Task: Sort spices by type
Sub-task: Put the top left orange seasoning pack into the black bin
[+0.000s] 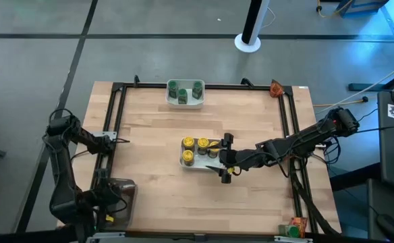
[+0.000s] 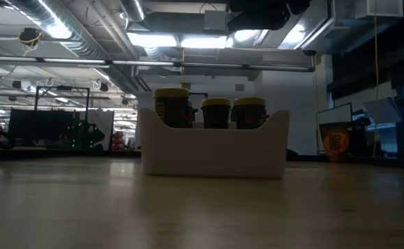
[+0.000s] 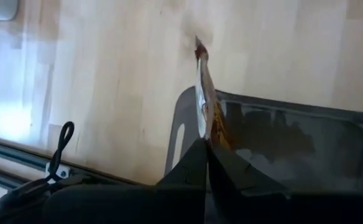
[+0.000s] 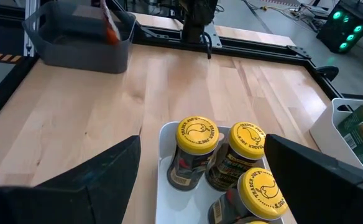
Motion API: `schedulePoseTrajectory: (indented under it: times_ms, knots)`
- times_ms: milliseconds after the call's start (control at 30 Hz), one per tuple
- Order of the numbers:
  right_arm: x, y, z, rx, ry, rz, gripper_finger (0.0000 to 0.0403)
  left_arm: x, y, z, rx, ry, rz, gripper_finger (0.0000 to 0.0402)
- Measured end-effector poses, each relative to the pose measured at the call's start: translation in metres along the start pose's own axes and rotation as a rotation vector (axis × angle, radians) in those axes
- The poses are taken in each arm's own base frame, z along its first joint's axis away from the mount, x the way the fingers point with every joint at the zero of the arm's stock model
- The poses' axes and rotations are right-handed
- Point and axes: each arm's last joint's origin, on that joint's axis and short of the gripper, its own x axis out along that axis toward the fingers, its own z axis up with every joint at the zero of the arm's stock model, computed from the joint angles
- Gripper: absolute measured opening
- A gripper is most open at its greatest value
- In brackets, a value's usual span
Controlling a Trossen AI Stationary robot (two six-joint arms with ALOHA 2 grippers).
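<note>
The main risk lies with the right hand (image 1: pixel 225 156), which sits wide open high over the white bowl (image 1: pixel 185 163) at the middle of the surface (image 1: pixel 150 135): its 2 fingers are well above the yellow-capped jars (image 4: pixel 197 135), and a careless advance could nudge the bowl or tip a jar rather than seat it. In the right wrist view at least 3 yellow caps show upright in this bowl, packed touching one another, so a knocked jar would likely disturb its neighbours. The right hand holds nothing and no contact with the bowl can be confirmed. The second risk is at the left hand (image 3: pixel 205 155), which is closed on a thin brown-orange packet (image 3: pixel 204 93) held edge-up over the grey tray (image 3: pixel 281 130) at the near left corner of the surface; the grip appears to take only the packet's upper edge, so it could slip or land outside the tray if released off-centre. The green-capped jars (image 1: pixel 183 91) stand in a separate white bowl at the far edge, well apart from both hands.
</note>
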Motion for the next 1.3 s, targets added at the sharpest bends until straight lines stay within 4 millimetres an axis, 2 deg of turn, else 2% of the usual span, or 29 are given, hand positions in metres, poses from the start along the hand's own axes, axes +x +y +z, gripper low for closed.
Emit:
schedulePoseTrajectory:
  times_ms: [400, 700, 1033, 1133, 1300]
  knots:
    - [0.000, 0.000, 0.000, 0.000, 0.000, -0.002, 0.0340, 0.034, -0.009, -0.028, -0.014, -0.052, 0.018, 0.0000]
    - [0.000, 0.000, 0.000, 0.000, 0.000, -0.002, 0.0340, 0.040, -0.009, -0.042, -0.025, -0.002, 0.025, 0.0000]
    - [0.000, 0.000, 0.000, -0.001, 0.000, -0.002, 0.0340, 0.040, -0.009, -0.044, -0.043, 0.006, 0.024, 0.0002]
    - [0.000, 0.000, 0.000, -0.001, 0.000, -0.002, 0.0340, 0.040, -0.009, -0.043, -0.064, 0.007, 0.025, 0.0019]
    - [0.000, 0.000, 0.000, 0.000, 0.000, -0.002, 0.0340, 0.039, -0.008, -0.043, -0.111, 0.007, 0.030, 0.0078]
